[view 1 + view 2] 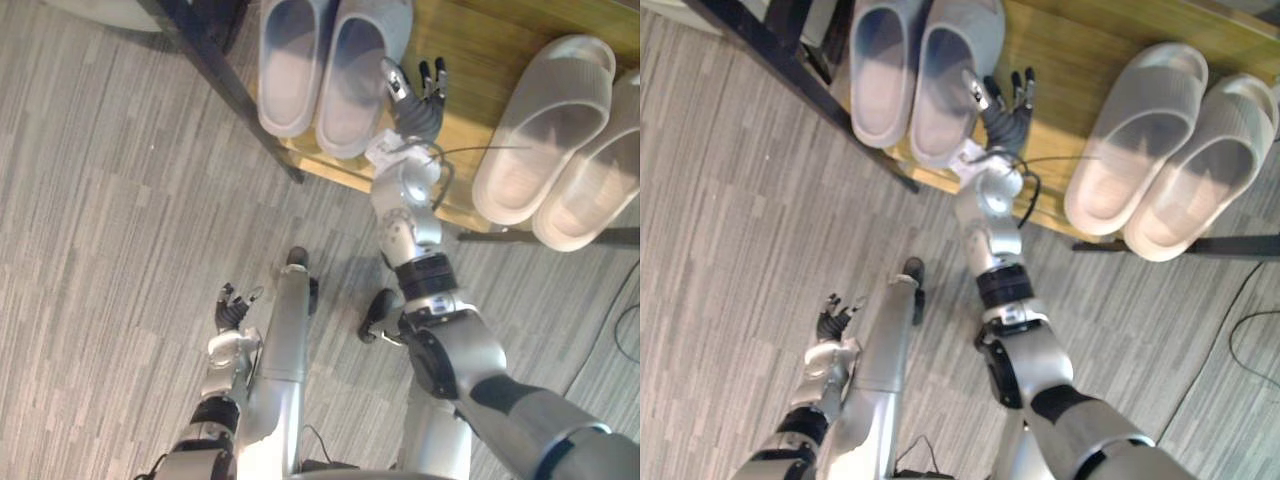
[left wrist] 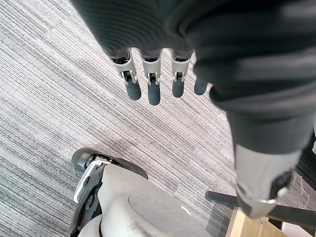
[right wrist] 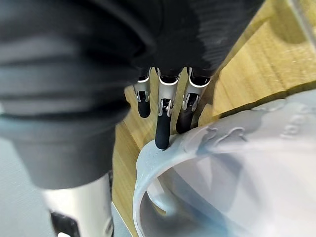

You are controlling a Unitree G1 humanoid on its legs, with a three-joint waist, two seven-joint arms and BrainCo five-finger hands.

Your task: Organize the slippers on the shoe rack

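Two pairs of slippers lie on the wooden shelf [image 1: 470, 60] of the shoe rack. The grey-blue pair [image 1: 285, 65] is at the left end, the pale beige pair [image 1: 545, 130] at the right. My right hand [image 1: 418, 112] reaches onto the shelf beside the right grey-blue slipper [image 1: 355, 75], open. Its straight fingertips [image 3: 162, 133] are over the bare wood beside that slipper, and its thumb lies along the slipper's side. My left hand [image 1: 232, 310] hangs low over the floor with relaxed fingers [image 2: 154, 84], holding nothing.
A black metal frame bar [image 1: 230, 90] runs diagonally down the rack's left side, and another bar [image 1: 560, 237] sticks out under the beige pair. Bare wood shows between the two pairs. Grey striped carpet [image 1: 110, 250] covers the floor before the rack.
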